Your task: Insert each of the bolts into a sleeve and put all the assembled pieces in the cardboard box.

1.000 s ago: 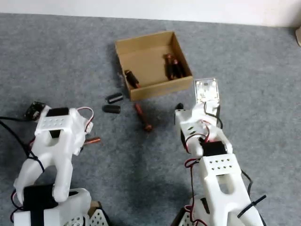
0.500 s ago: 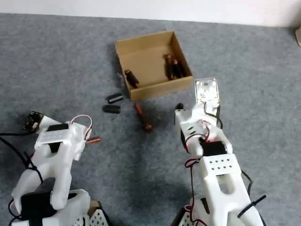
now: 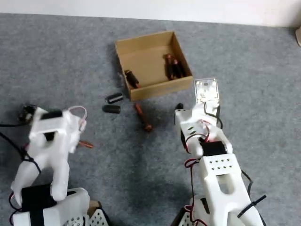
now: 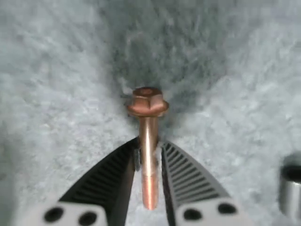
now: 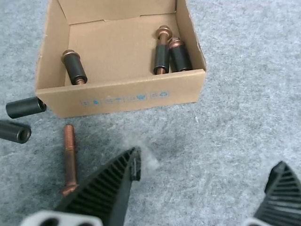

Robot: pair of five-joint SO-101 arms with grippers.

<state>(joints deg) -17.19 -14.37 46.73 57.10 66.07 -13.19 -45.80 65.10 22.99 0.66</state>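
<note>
The copper flange bolt is clamped by its shank between the fingers of the left gripper, hex head pointing away from the wrist. It is held just above the grey carpet, well clear of the cardboard box on its near-left side. Two black sleeves lie just beside the box's front-left corner. A second loose bolt lies just before the box's front wall. Three assembled pieces already rest inside. The right gripper hovers in front of the box with its jaws wide apart, holding nothing. The threaded tip sits back between the fingers, so mating probably needs the sleeve steadied and its bore lined up squarely along the shank. Faint blue print runs across the box's front wall, too pale to read.
</note>
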